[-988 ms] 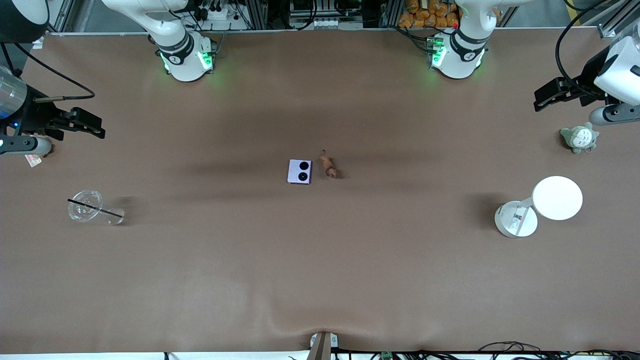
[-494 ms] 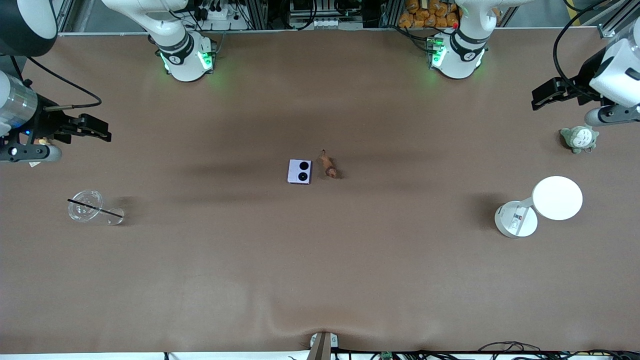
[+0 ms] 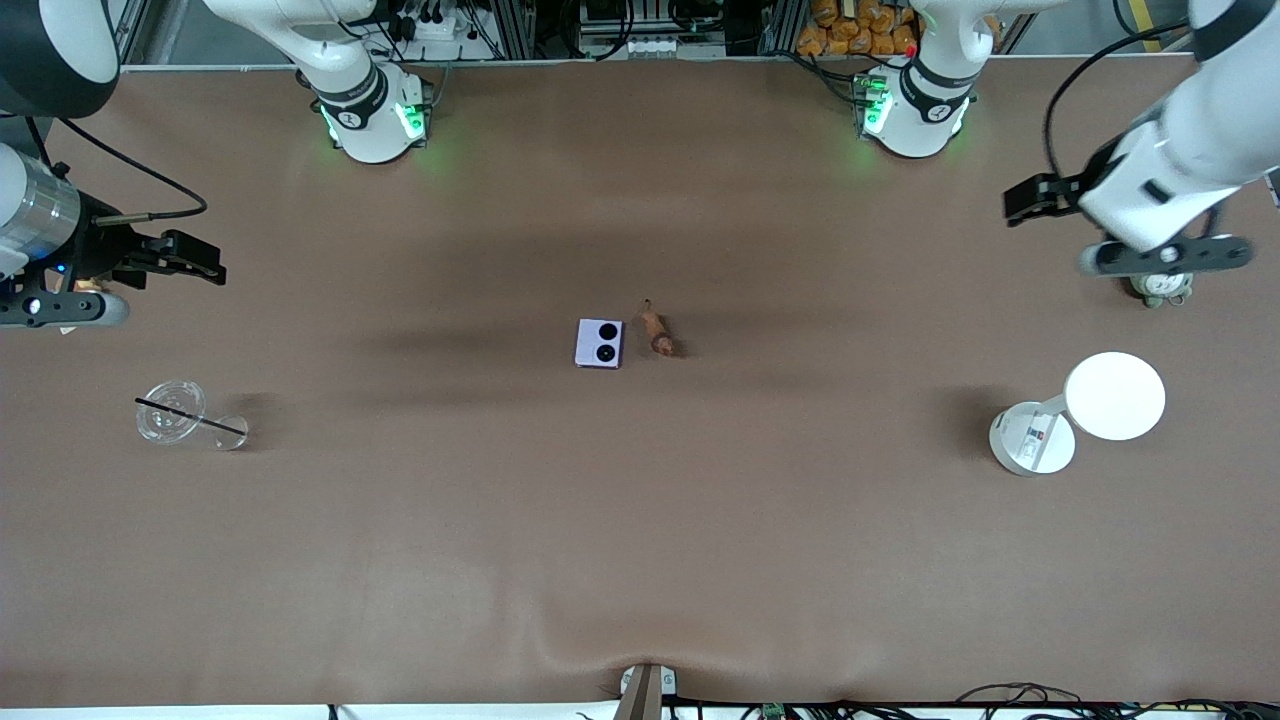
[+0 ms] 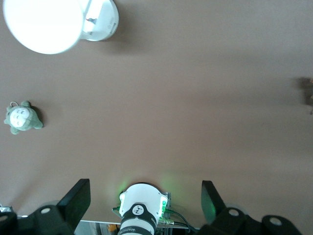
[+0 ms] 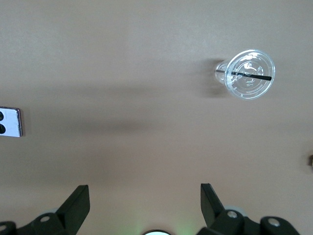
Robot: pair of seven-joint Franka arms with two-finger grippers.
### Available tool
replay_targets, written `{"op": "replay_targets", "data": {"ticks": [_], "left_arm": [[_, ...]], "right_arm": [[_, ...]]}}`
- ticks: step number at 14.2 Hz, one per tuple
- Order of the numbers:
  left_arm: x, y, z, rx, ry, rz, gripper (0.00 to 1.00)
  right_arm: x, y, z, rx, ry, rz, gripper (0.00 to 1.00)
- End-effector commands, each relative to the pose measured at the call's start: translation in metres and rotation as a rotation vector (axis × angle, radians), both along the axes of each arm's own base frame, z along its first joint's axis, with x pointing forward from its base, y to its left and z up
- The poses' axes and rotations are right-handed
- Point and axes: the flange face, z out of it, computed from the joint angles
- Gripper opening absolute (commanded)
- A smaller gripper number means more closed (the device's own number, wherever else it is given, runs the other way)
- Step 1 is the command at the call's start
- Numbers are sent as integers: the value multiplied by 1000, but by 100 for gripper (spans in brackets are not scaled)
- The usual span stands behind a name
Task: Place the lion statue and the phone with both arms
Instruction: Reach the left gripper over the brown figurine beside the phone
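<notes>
The pale lavender phone (image 3: 600,343) lies at the table's middle, its two black lenses up. The small orange-brown lion statue (image 3: 657,333) lies beside it, toward the left arm's end. My left gripper (image 3: 1014,200) is open and empty, up in the air near the left arm's end of the table. My right gripper (image 3: 212,266) is open and empty near the right arm's end. The phone's edge shows in the right wrist view (image 5: 10,122). The lion shows at the border of the left wrist view (image 4: 308,91). Both grippers (image 4: 145,197) (image 5: 145,197) hold nothing.
A white round lamp (image 3: 1114,396) on a white base (image 3: 1030,440) stands toward the left arm's end. A grey-green plush (image 4: 22,119) lies partly under the left arm (image 3: 1160,288). A clear lidded cup with a black straw (image 3: 172,412) lies toward the right arm's end.
The left arm has swung in toward the table's middle, now covering most of the grey-green plush. The right gripper has barely moved. Phone and lion have not moved.
</notes>
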Motion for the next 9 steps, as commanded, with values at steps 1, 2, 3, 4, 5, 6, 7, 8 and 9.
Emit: {"op": "replay_targets", "data": {"ticks": [1,2,3,4,5,6,7,8,9], "left_arm": [[-2,-36,-10,-1,35,4,100],[-3,-51,-17,5,47,3,100],[-4,-67,-23,10,57,9,100],[-4,-80,-32,15,71,13,100],[-4,-94,-44,21,92,10,100],[-7,-113,-56,28,116,3,100],[-7,-127,-68,36,129,8,100],[-6,-145,-77,40,137,9,100],[-1,-158,-86,39,146,17,100]], "right_arm": [[3,-1,-12,8,15,7,100],[5,3,-16,10,18,12,100],[9,12,-21,10,14,27,100],[12,22,-27,9,13,38,100],[17,32,-40,8,13,49,100],[24,42,-55,9,11,62,100],[32,58,-75,15,13,84,100],[33,64,-82,33,15,81,100],[33,68,-82,68,14,72,100]]}}
